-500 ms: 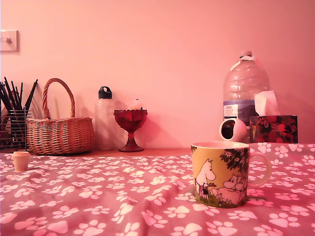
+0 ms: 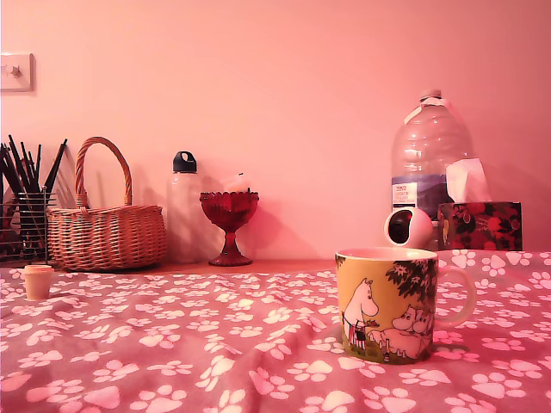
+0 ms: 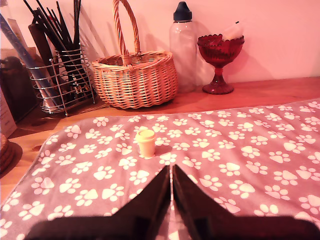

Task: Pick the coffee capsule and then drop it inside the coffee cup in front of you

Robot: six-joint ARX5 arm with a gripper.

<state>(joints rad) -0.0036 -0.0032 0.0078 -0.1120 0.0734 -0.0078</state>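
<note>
Nothing on the tabletop (image 2: 258, 266) has shifted since half a second ago, as far as I can see; only the exterior view itself seems nudged a hair, and the arm does not show in it at all. From the wrist view the end effector (image 3: 171, 176) hangs well above the paw-print cloth (image 3: 240, 150) with its two dark fingers (image 3: 152, 197) pressed nearly together, only a thin slit between the tips, and nothing held in them. The coffee capsule (image 3: 146, 142) stands upright on the cloth a little beyond those tips and slightly off their line, wider rim up, so it is free to be taken from above or from the sides. Using the coffee cup (image 2: 392, 303) as my marker: it sits on the cloth at the near side of the exterior view, mouth up and unobstructed, which suits a drop from overhead; the capsule (image 2: 37, 281) is well apart from it, far over toward the exterior view's left, close to the wicker basket (image 2: 105, 230) and the wire holder of brushes (image 2: 24, 215). Behind the cup stand a red goblet (image 2: 229, 222), a capped bottle (image 2: 182, 206), a white ball-shaped thing (image 2: 406, 228), a big water jug (image 2: 428, 155) and a tissue box (image 2: 479, 224). I judge the pick has not begun; the fingers would need to spread before closing round the capsule.
</note>
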